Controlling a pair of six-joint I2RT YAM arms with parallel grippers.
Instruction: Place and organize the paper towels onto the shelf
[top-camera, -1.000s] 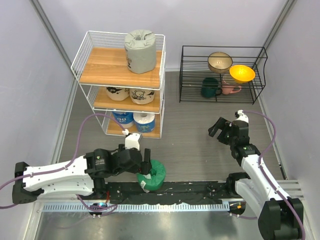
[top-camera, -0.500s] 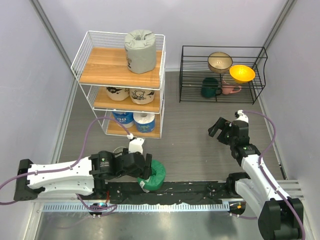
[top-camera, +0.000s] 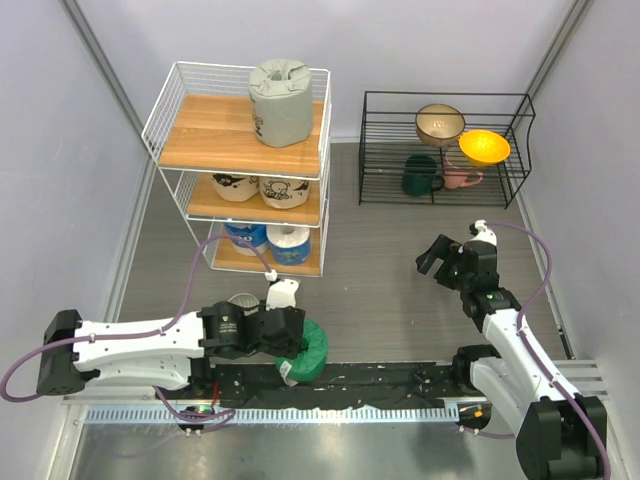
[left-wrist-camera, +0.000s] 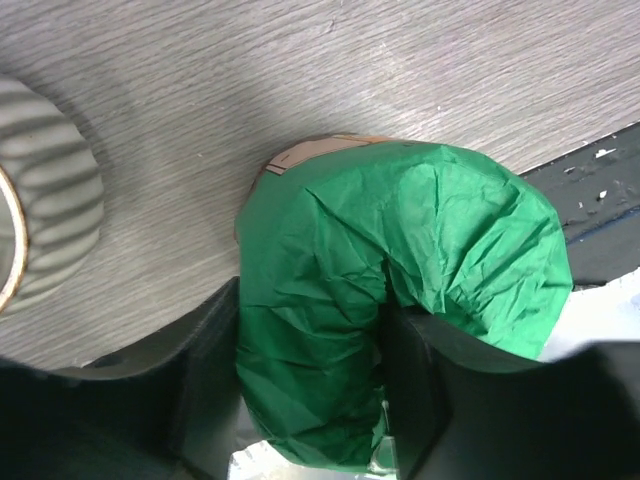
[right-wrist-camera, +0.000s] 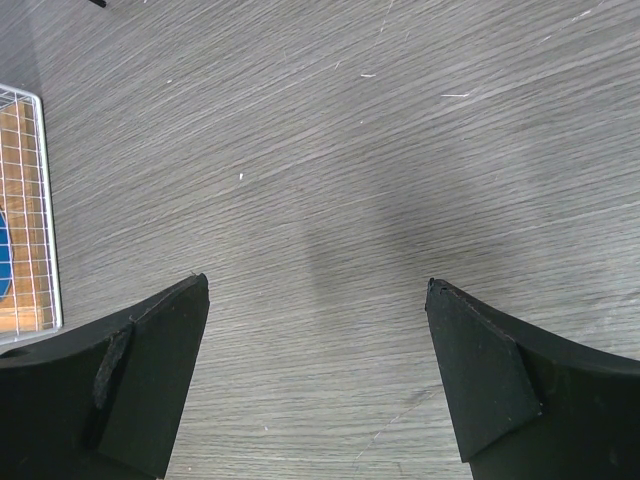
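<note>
A green paper towel roll (top-camera: 310, 349) (left-wrist-camera: 400, 250) lies on the table near the front edge. My left gripper (top-camera: 291, 343) (left-wrist-camera: 312, 335) is closing on it, one finger against its outer wrap and the other in the fold at its core. The white wire shelf (top-camera: 172, 98) stands at back left. On its top board sits a grey roll (top-camera: 280, 102). Two tan printed rolls (top-camera: 260, 188) occupy the middle board, and a blue-white roll (top-camera: 246, 237) and a white-blue roll (top-camera: 289, 241) the bottom one. My right gripper (top-camera: 438, 256) (right-wrist-camera: 318, 292) hovers open over bare table at the right.
A ribbed pale mug (left-wrist-camera: 40, 200) (top-camera: 243, 300) stands just left of the green roll. A low black wire rack (top-camera: 447, 96) at back right holds a gold bowl (top-camera: 440, 123), an orange bowl (top-camera: 484, 147), a green mug (top-camera: 420, 176) and a pink mug (top-camera: 462, 178). A black strip (top-camera: 390, 376) runs along the front edge.
My left gripper has slid right and down onto the green roll and its jaws have narrowed onto it. The right arm has not moved.
</note>
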